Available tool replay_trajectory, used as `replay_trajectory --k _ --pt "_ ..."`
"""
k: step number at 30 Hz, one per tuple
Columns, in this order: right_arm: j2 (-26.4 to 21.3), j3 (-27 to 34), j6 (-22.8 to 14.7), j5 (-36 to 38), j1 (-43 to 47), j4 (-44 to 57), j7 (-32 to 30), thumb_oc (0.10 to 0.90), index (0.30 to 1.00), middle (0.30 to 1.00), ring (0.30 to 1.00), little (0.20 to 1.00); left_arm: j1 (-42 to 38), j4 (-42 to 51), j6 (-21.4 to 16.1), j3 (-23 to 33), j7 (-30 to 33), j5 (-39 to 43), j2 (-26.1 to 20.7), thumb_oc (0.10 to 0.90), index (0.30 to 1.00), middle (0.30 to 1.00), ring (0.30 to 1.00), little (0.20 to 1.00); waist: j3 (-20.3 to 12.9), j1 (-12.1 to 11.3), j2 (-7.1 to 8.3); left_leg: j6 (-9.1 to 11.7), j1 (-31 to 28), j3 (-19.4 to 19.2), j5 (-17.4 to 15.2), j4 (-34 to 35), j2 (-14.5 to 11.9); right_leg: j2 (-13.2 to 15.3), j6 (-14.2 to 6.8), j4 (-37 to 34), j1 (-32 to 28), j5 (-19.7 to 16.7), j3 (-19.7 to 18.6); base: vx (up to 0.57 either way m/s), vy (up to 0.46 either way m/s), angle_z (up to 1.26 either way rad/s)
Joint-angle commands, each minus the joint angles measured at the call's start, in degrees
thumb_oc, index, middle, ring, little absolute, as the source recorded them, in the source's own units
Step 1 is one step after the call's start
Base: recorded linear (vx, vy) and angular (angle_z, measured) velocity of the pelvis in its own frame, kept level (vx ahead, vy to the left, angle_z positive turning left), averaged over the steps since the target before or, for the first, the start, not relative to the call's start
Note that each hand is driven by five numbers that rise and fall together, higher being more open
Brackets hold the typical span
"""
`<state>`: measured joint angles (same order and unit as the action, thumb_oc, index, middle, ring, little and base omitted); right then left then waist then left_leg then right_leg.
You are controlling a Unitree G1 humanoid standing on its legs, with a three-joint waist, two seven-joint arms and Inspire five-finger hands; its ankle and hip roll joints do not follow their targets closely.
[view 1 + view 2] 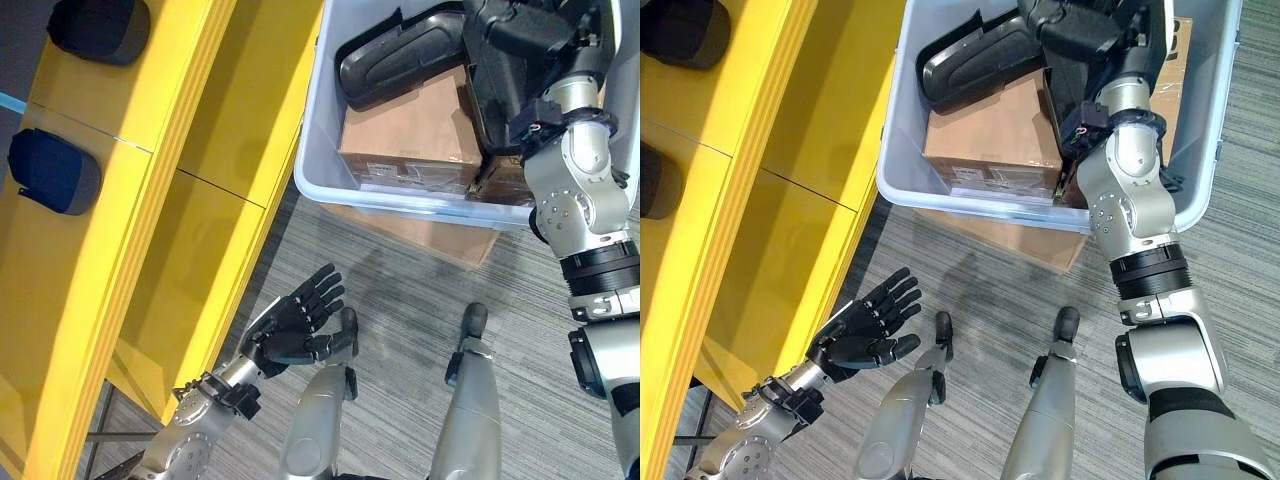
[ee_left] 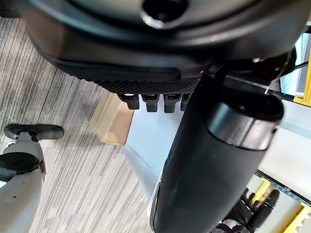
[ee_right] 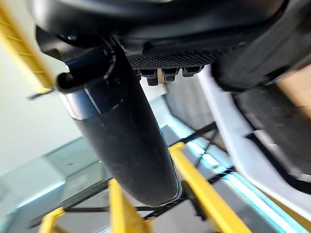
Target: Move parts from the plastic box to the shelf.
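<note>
Left hand point(image 1: 300, 325): nearest, low over the grey floor point(image 1: 400, 300), palm up, fingers spread, holding nothing, beside the shelf.

Shelf point(image 1: 120, 260): yellow, along the left. Two dark parts rest on it, one far point(image 1: 98, 28), one nearer point(image 1: 52, 172).

Box point(image 1: 330, 150): pale plastic, far right, resting on flat cardboard point(image 1: 440, 238). Contents: a carton point(image 1: 415, 130) and a long black part point(image 1: 400, 58) lying across the carton's far edge.

Right hand point(image 1: 1080, 22): moves above the box at its far right, over dark parts. Finger state: spread.
</note>
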<state>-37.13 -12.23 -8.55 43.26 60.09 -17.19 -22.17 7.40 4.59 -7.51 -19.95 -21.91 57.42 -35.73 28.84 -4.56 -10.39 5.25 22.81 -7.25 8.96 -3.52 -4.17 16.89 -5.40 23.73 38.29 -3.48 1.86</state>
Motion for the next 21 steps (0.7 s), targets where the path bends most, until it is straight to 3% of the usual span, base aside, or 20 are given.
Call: replay_trajectory --k 1,4,8,12,21 --pt "-6.81 0.57 -8.92 -19.53 8.26 20.83 -0.89 0.9 1.0 1.0 1.0 1.0 2.08 6.59 -3.88 0.09 -2.51 1.43 1.17 0.9 1.0 1.0 1.0 1.0 0.95 1.91 -7.65 -2.7 -1.52 -0.87 -10.03 -5.37 0.35 -3.31 3.32 -0.85 -7.37 11.24 4.01 0.0 0.004 -0.06" --pt "-6.35 -0.44 -5.55 -19.69 5.8 28.55 -1.3 0.9 1.0 1.0 1.0 1.0 2.05 6.61 -4.07 0.1 -1.78 0.85 1.76 0.9 1.0 1.0 1.0 1.0 0.95 2.75 -7.24 -2.75 -1.58 -1.13 -9.91 -5.24 0.36 -3.53 3.04 -1.49 -7.21 10.49 3.4 -0.01 0.001 -0.03" --pt "-6.15 -2.44 -4.06 -17.2 4.09 30.91 1.22 0.9 1.0 1.0 1.0 1.0 2.11 7.09 -4.42 0.14 -1.04 0.49 2.01 0.9 1.0 1.0 1.0 1.0 0.95 3.29 -6.83 -2.72 -1.19 -1.4 -9.68 -5.19 0.29 -3.87 3.06 -2.39 -6.92 9.98 2.81 -0.02 0.0 -0.01" --pt "-5.06 -3.42 -4.76 -14.7 0.91 31.37 1.71 0.9 1.0 1.0 1.0 1.0 2.21 7.11 -4.85 0.07 -1.04 -0.22 2.22 0.9 1.0 1.0 1.0 1.0 0.95 3.41 -6.49 -2.78 -0.9 -1.74 -9.36 -4.96 0.18 -4.0 2.87 -3.21 -6.82 9.35 2.81 -0.03 -0.012 -0.04" --pt "-3.96 -0.56 -4.73 -20.26 -5.94 34.04 4.53 0.9 1.0 1.0 1.0 1.0 1.57 7.29 -4.22 0.84 -0.01 -1.01 2.94 0.9 1.0 1.0 1.0 1.0 0.95 4.42 -5.33 -2.93 -2.28 -2.36 -8.99 -3.58 -0.62 -4.12 2.35 -4.81 -7.97 8.26 2.88 -0.02 -0.011 -0.05"
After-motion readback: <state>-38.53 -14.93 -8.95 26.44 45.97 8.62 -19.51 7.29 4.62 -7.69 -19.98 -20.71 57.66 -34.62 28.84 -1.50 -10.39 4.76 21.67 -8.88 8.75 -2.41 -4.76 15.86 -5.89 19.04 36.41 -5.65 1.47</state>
